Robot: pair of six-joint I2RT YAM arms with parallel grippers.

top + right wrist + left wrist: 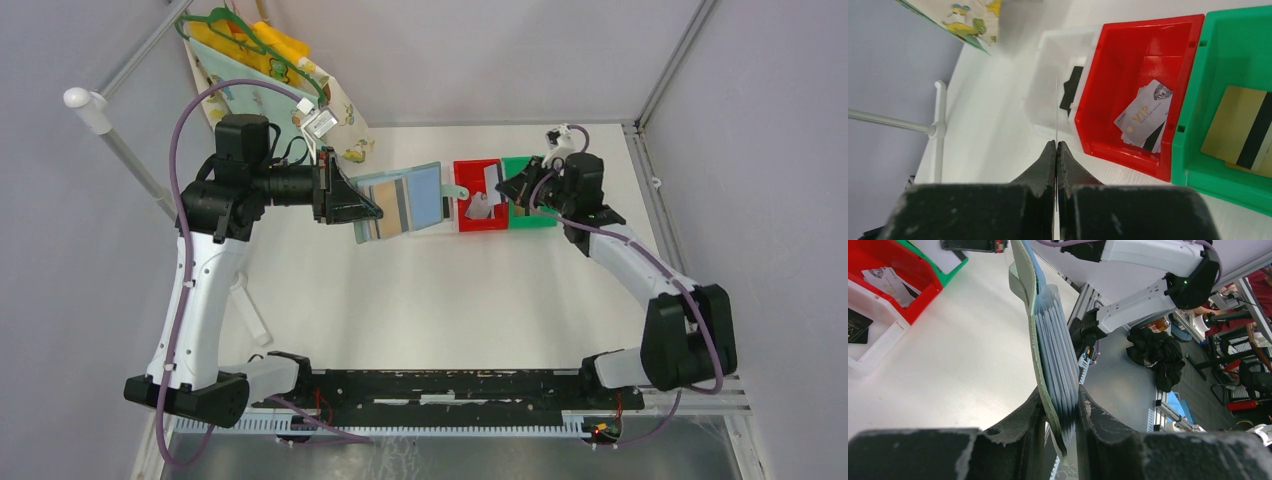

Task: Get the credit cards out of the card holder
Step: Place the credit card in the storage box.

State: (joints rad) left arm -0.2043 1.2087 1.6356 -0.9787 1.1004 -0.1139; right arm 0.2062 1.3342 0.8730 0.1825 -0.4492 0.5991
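My left gripper (376, 212) is shut on the left edge of the grey-blue card holder (402, 199) and holds it open above the table. In the left wrist view the holder (1050, 345) stands edge-on between the closed fingers of that gripper (1060, 412), its clear pockets fanned. My right gripper (505, 188) is shut on one thin card (491, 178) above the red bin (470, 222). In the right wrist view that card (1056, 107) shows edge-on, rising from this gripper (1056, 147). A silver VIP card (1145, 117) lies in the red bin (1113, 145). A gold striped card (1243, 127) lies in the green bin (1220, 187).
A white bin (1048, 122) with a small black object (1073, 87) stands left of the red bin. A patterned bag on a green hanger (262, 55) hangs from the rack at the back left. A white post (939, 130) stands at the left.
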